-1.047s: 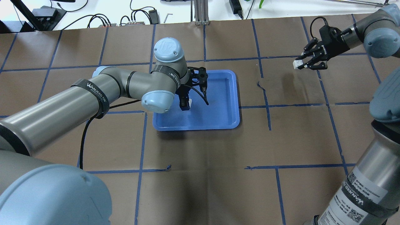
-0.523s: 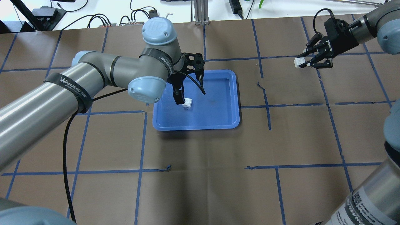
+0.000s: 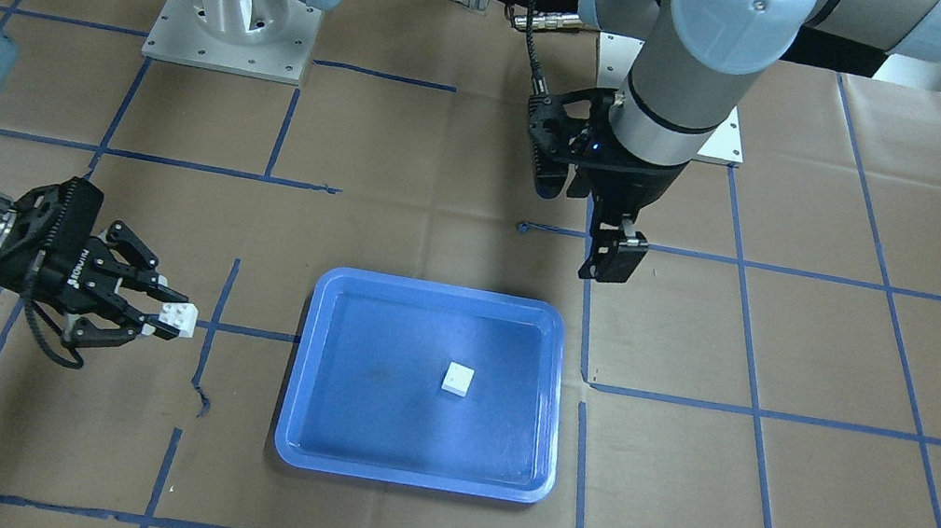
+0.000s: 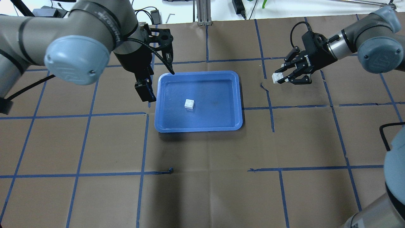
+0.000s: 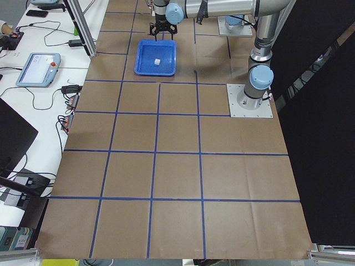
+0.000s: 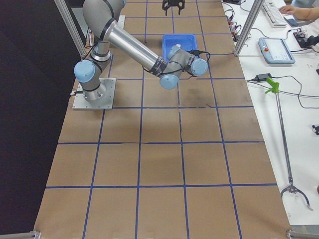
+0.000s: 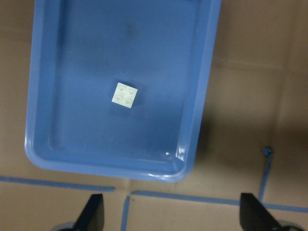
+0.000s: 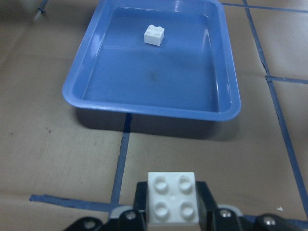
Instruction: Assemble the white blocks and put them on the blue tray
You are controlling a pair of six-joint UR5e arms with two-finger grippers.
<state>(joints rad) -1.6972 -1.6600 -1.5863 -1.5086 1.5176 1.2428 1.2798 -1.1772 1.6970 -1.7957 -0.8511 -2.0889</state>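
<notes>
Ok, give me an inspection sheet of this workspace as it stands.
Surface: brown paper-covered table, blue tape grid.
Job's things: one white block lies studs up in the blue tray; second white block is held off the tray, on the robot's right.
Clutter: nothing seen.
Grippers: left pincer open, empty, above the table beside the tray; right pincer shut on the second block.
Cables: black wrist cable on each arm; loose leads on the bench beyond the table.
Surroundings: teach pendant on a white side bench.
</notes>
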